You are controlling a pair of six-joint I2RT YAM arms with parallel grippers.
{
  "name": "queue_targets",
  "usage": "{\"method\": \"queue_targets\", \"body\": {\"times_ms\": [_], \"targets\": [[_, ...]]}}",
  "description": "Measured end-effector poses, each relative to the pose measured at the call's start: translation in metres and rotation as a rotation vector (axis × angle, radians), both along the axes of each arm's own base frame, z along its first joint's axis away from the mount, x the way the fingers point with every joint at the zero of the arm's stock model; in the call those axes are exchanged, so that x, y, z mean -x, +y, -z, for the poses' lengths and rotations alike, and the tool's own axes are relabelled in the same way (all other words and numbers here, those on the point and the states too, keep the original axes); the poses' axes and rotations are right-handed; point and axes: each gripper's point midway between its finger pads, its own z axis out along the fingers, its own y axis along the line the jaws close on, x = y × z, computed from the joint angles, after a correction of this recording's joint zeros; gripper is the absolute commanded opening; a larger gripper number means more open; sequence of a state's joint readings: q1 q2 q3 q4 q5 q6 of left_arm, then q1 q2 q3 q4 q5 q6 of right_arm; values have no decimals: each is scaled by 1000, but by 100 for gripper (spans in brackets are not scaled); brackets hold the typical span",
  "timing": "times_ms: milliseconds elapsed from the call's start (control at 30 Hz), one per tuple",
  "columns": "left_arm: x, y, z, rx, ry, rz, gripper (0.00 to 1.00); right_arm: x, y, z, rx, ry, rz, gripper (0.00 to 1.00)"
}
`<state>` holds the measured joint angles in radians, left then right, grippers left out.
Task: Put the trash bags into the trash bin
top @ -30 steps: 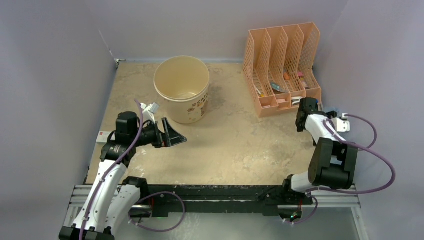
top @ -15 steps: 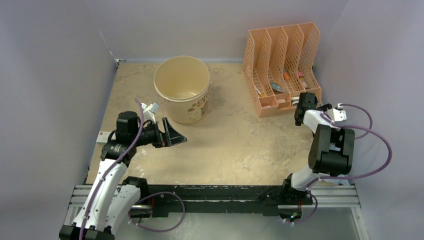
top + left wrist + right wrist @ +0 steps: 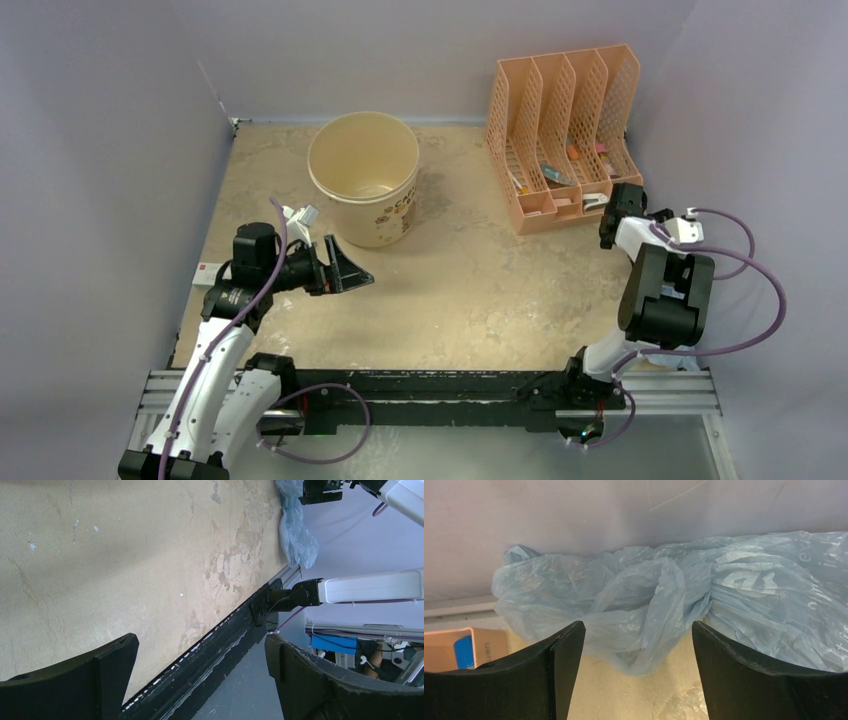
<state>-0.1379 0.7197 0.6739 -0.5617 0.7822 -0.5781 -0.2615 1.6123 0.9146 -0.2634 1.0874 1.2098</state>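
Fingers (image 3: 551,680) of right gripper (image 3: 636,635) spread, pinching nothing; left gripper (image 3: 200,675) likewise spread. Thin, crinkled, translucent pale-blue plastic bag (image 3: 659,600), white lettering, lies bunched on beige tabletop (image 3: 624,702) against purple wall (image 3: 624,510), just ahead of right gripper. I see it in both wrist views; top view hides it behind right arm (image 3: 665,300). Round cream plastic bin (image 3: 363,170) stands well apart.

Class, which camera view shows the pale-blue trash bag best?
The right wrist view: the trash bag fills most of the frame, with its crinkles and white lettering clear. The left wrist view shows only a small, distant part of it; the top view hardly shows it.
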Motion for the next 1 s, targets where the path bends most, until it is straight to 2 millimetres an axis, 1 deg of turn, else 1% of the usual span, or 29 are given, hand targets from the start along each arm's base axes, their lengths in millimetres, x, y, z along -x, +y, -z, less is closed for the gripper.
{"method": "queue_targets", "body": {"times_ms": [100, 200, 333, 367, 467, 533, 600, 633, 700, 767, 800, 867, 933, 1000], "targets": [[0, 0, 0, 0, 0, 0, 100, 0, -5, 3, -17, 0, 10, 76], [0, 0, 0, 0, 1, 0, 100, -3, -5, 8, -38, 5, 7, 72], [0, 0, 0, 0, 1, 0, 100, -4, -2, 20, -71, 18, -2, 57], [0, 0, 0, 0, 1, 0, 100, -5, -2, 23, -78, 18, -1, 51], [0, 0, 0, 0, 1, 0, 100, -2, 0, 30, -90, 16, 8, 24], [0, 0, 0, 0, 1, 0, 100, 2, 2, 31, -90, 13, 4, 14], [0, 0, 0, 0, 1, -1, 100, 7, 3, 26, -84, 3, -9, 9], [0, 0, 0, 0, 1, 0, 100, 9, 5, 20, -81, -7, -22, 8], [0, 0, 0, 0, 1, 0, 100, 8, 7, 1, -72, -49, -59, 5], [0, 0, 0, 0, 1, -1, 100, 1, 14, -27, -67, -142, -133, 0], [0, 0, 0, 0, 0, -1, 100, -2, 18, -39, -66, -188, -170, 0], [0, 0, 0, 0, -2, -1, 100, -6, 32, -67, -65, -310, -277, 0], [0, 0, -1, 1, -7, -1, 100, -8, 52, -91, -69, -431, -411, 0], [1, 0, -3, 2, -18, -1, 100, -8, 77, -106, -86, -521, -568, 0]]}}
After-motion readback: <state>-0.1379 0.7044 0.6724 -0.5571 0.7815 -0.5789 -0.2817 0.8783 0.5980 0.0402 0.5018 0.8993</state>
